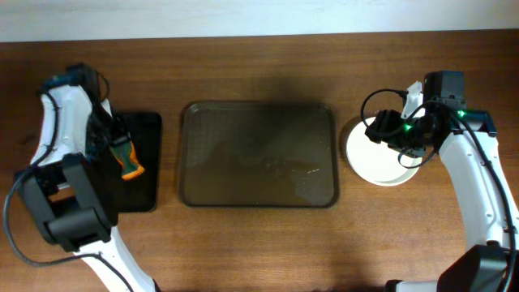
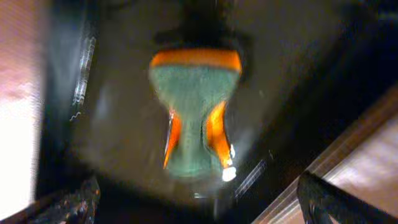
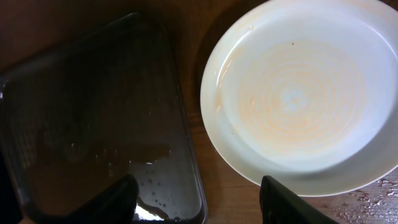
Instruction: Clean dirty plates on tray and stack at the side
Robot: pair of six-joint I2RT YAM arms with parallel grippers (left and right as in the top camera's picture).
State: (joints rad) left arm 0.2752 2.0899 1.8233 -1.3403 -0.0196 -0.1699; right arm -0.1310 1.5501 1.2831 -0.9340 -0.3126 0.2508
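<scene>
There's a plate, or a stack of them, on the surface [image 1: 259, 243] just right of the tray [image 1: 243, 134], off it. I can't tell how many from these views. The plate that shows has a faint orange swirl across its middle. The tray bed is wet, with droplets toward its right side.

Right claw [image 3: 205, 200]: open, holding nothing, over the plate edge nearest the tray's right rim.

Left claw [image 2: 208, 202]: open, fingers wide, holding nothing. It's left of the tray, above the black tray [image 1: 144, 193], over the orange-green scrubber [image 2: 196, 118] lying there. The left wrist view is blurred.
</scene>
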